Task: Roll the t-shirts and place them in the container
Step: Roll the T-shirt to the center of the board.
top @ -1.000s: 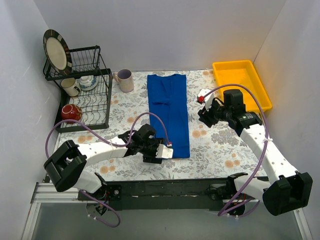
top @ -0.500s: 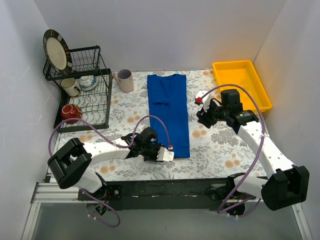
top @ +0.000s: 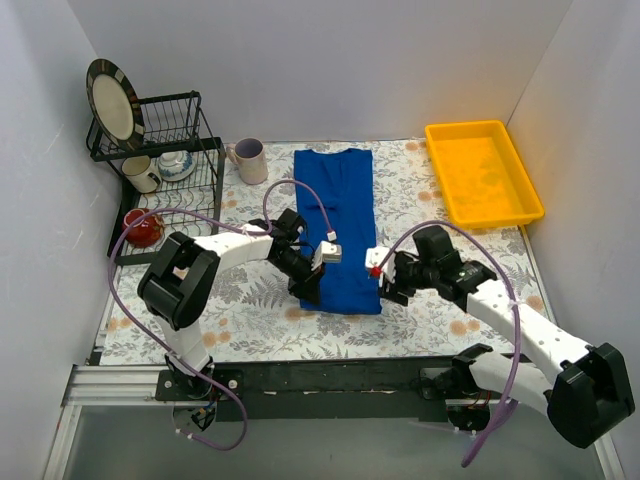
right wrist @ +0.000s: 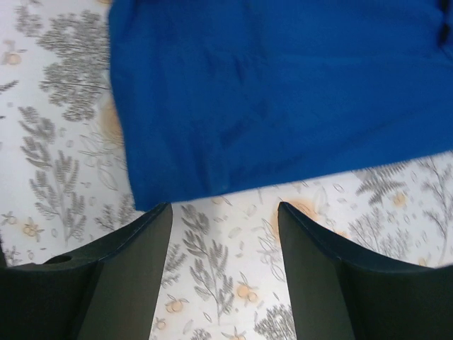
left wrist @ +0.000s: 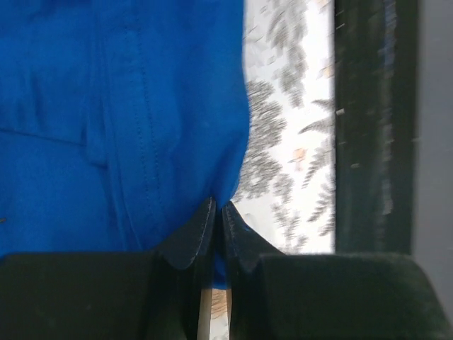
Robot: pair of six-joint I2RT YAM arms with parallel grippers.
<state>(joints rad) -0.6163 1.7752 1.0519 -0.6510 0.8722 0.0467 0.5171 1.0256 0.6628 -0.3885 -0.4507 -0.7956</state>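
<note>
Your right arm moved in to the near edge of the shirt [top: 338, 220] mid-table. Your left gripper [left wrist: 218, 207] pinches its near left corner; your right gripper [right wrist: 225, 209] stands wide apart beside the near right corner, over bare tablecloth [top: 440, 310].

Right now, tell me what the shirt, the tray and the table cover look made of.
The shirt: matte blue cloth, with stitched seams and soft folds. The tray: probably plastic, smooth yellow, moulded rim, slight sheen. The table cover: flat flower-printed sheet, cloth or vinyl, cannot tell.
</note>
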